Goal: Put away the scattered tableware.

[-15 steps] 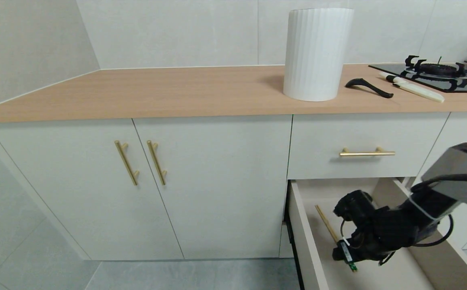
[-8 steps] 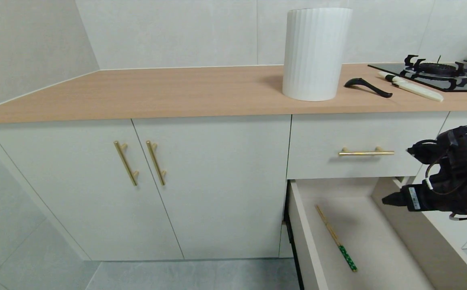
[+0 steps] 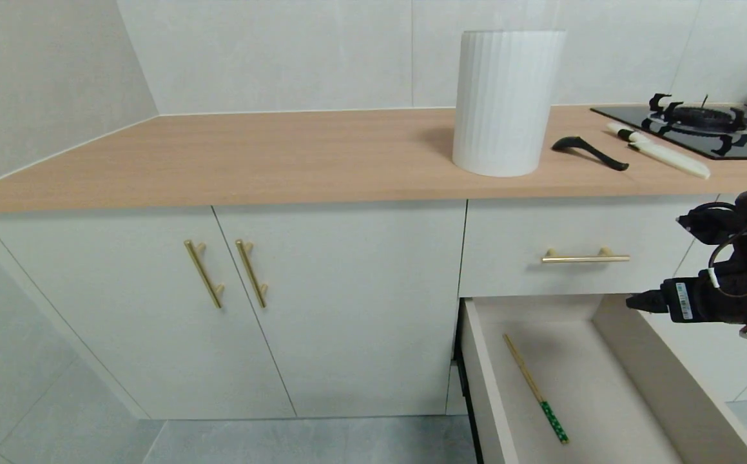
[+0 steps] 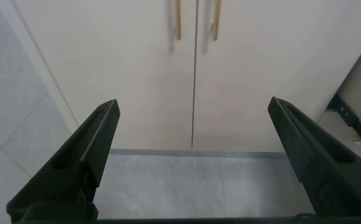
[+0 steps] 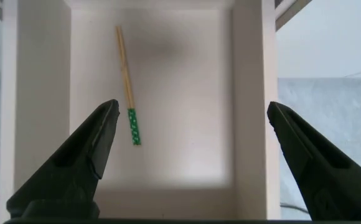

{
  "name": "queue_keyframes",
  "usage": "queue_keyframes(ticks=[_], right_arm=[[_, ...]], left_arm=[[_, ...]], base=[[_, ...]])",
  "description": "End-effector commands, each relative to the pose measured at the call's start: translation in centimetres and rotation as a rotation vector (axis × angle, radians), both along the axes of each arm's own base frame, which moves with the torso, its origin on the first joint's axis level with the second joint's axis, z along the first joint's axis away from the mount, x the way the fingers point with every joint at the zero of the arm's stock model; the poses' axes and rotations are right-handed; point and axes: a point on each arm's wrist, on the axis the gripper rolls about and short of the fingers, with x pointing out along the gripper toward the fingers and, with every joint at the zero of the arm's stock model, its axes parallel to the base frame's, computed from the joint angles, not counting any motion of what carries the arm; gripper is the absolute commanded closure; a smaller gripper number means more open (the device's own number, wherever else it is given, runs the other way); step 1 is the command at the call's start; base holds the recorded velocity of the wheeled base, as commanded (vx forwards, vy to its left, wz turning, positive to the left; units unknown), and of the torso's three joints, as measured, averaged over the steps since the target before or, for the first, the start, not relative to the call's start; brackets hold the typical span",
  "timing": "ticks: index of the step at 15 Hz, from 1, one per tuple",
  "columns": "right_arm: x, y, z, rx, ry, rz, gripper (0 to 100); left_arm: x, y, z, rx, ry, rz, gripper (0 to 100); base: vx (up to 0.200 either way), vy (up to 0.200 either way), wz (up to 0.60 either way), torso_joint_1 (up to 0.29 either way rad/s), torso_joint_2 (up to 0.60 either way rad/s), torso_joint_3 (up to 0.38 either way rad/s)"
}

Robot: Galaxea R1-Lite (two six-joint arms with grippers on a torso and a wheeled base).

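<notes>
The wooden countertop (image 3: pixel 251 154) runs above the right gripper (image 3: pixel 644 301), and the white cabinet doors (image 3: pixel 341 309) with two brass handles (image 3: pixel 203 274) are well to its left. In the left wrist view the same doors (image 4: pixel 243 68) are in front of the left gripper (image 4: pixel 193 104). Its fingers are spread wide with nothing between them, above the grey floor tiles (image 4: pixel 187 186).

The open drawer (image 3: pixel 486 380) is below the right gripper, which hangs over the drawer's right wall. This gripper (image 5: pixel 192 109) also has its fingers wide apart and holds nothing. It looks down at a slant into the drawer (image 5: pixel 40 93). A closed drawer with a brass handle (image 3: pixel 584 258) is just to its left, a little higher.

The tall white ribbed container (image 3: pixel 505 103) stands on the countertop, above the right gripper and to its left. The gas hob (image 3: pixel 702 122) is straight above it, at the back. A knife with a pale blade (image 3: pixel 660 150) lies on the counter at the hob's front edge, and a black spoon (image 3: pixel 589 149) lies between the knife and the container.

The chopsticks (image 3: pixel 534 386), wooden with a green dotted end, lie flat on the drawer floor, below the right gripper and to its left, not touching it. They (image 5: pixel 128 87) lie close together, nearer to the drawer's left wall.
</notes>
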Motion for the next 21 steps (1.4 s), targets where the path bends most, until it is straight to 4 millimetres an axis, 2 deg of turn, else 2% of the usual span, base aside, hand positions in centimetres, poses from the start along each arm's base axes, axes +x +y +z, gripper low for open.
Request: queue_keyframes(ticks=[1,16,18,21], right_arm=[[0.0,0.0,0.1,0.001,-0.004,0.001,0],[0.6,0.0,-0.4,-0.004,0.013,0.013,0],[2.1,-0.8,0.2,-0.002,-0.021,0.052,0],[8.2,-2.3,0.2,0.002,-0.067,0.176,0]], left_arm=[[0.0,0.0,0.0,0.000,0.001,0.001,0],[0.0,0.0,0.0,0.000,0.001,0.001,0],[0.0,0.0,0.0,0.000,0.001,0.001,0],[0.0,0.0,0.0,0.000,0.001,0.001,0]], base=[[0.000,0.000,0.00,0.046,-0.56,-0.354],[0.000,0.000,0.00,0.156,-0.48,-0.316],[0.000,0.000,0.00,0.088,-0.20,-0.127],[0.000,0.000,0.00,0.012,-0.02,-0.014]])
